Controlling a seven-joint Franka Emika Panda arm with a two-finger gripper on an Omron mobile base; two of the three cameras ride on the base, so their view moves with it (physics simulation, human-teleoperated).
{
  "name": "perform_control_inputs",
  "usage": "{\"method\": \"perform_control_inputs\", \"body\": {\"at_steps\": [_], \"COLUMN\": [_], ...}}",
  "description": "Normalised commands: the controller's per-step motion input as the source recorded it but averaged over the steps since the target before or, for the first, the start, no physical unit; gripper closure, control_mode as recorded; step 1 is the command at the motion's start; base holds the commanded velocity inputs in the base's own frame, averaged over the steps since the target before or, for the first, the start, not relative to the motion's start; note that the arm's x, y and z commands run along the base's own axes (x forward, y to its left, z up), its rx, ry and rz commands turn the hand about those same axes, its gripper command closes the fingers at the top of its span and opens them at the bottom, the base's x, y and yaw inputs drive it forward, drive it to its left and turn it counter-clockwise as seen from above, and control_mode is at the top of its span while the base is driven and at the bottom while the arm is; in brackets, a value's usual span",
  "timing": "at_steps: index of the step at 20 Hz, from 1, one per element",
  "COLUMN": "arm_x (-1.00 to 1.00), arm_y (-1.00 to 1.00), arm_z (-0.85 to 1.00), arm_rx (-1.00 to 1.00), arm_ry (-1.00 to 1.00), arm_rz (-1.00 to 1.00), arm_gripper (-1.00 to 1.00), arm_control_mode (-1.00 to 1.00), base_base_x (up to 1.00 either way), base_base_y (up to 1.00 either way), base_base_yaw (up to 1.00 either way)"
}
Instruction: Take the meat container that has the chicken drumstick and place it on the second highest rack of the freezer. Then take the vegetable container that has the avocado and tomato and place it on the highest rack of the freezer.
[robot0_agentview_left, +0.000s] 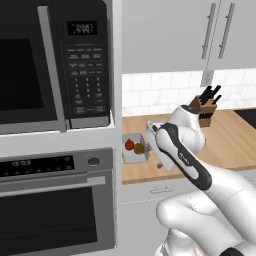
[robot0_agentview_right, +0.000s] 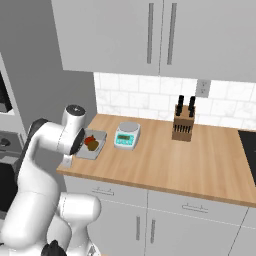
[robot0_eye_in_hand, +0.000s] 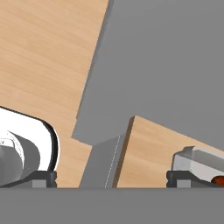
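Microwave (robot0_agentview_left: 52, 62) and oven (robot0_agentview_left: 55, 200) displays glow, digits too blurred to read.

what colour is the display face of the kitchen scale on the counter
Teal, on a light grey kitchen scale; clearest in the right base view.

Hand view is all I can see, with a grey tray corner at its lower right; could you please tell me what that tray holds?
Observer: The tray holds a tomato and an avocado, side by side.
Operator: Thank you. Where on the counter does it sit?
Observer: At the left end of the counter, next to the oven column.
Operator: Is anything standing near it?
Observer: A kitchen scale stands just to its right, and a knife block stands farther along by the wall.
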Motion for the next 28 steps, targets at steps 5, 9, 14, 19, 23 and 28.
{"method": "perform_control_inputs", "body": {"at_steps": [5,9,14,19,23,28], "arm_x": [0.35,0.3,0.33,0.32,0.31,0.33], "arm_y": [0.0,0.0,0.0,0.03,0.07,0.12], "arm_z": [-0.24,-0.28,-0.28,-0.19,-0.09,-0.16], "arm_rx": [0.0,0.0,0.0,0.0,0.0,0.0], "arm_ry": [0.03,0.02,0.03,0.05,0.06,0.05], "arm_rz": [0.0,0.0,0.0,0.0,0.0,0.0], "arm_gripper": [-1.0,-1.0,-1.0,-1.0,-1.0,-1.0], "arm_control_mode": [-1.0,-1.0,-1.0,-1.0,-1.0,-1.0], "base_base_x": [0.0,0.0,0.0,0.0,0.0,0.0], "base_base_y": [0.0,0.0,0.0,0.0,0.0,0.0], "base_base_yaw": [0.0,0.0,0.0,0.0,0.0,0.0]}}
